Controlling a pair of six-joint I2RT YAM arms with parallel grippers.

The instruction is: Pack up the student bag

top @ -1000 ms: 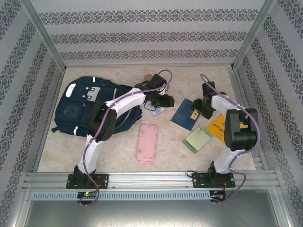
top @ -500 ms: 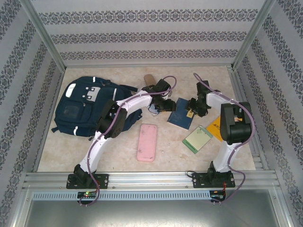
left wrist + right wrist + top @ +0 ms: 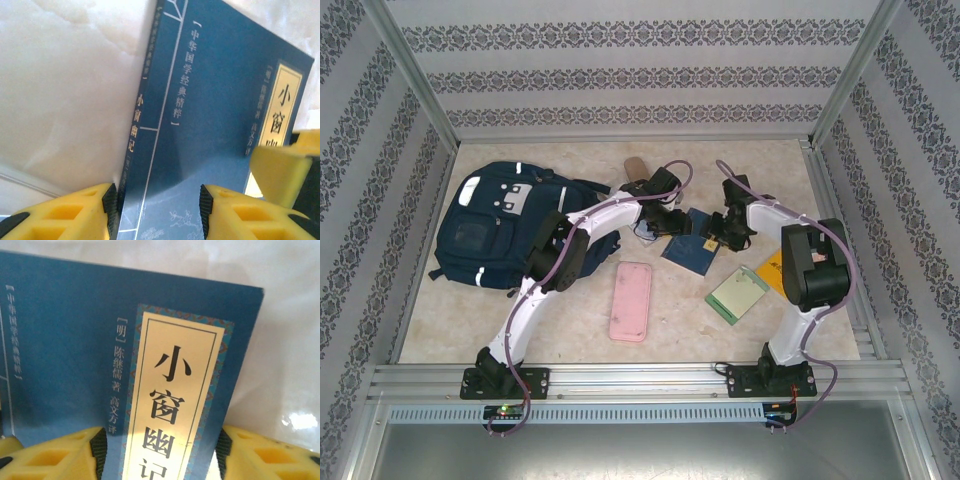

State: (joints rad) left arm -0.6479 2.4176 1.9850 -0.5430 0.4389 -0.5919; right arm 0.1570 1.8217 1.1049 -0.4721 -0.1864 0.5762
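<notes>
The student bag (image 3: 490, 225) lay flat on the far left part of the table (image 3: 560, 335). It was dark blue with white strips and was the biggest thing there. The left arm reached over the bag's right end. To the right of the bag, near the middle of the table, lay a blue book (image 3: 688, 256) with Chinese writing and a cream label on its cover. Both arms met at this book. The left gripper (image 3: 672, 222) was at the book's far left corner. In the left wrist view its 2 yellow fingers (image 3: 65, 212) were spread wide apart and gripped nothing. The book's spine sat in the gap between them, close to the left finger. The right gripper (image 3: 720, 235) was at the book's far right corner. In the right wrist view its 2 fingers (image 3: 55, 455) were spread wide too and held nothing, with the cream label between them. In the left wrist view, 1 more yellow finger (image 3: 280, 170) showed over the label on the right. A pink pencil case (image 3: 630, 300) lay nearer, just left of the book. A green notebook (image 3: 738, 294) and a yellow book (image 3: 776, 266) lay to the right, touching each other. A small brown tube (image 3: 635, 166) lay at the far side, just behind the left gripper.
</notes>
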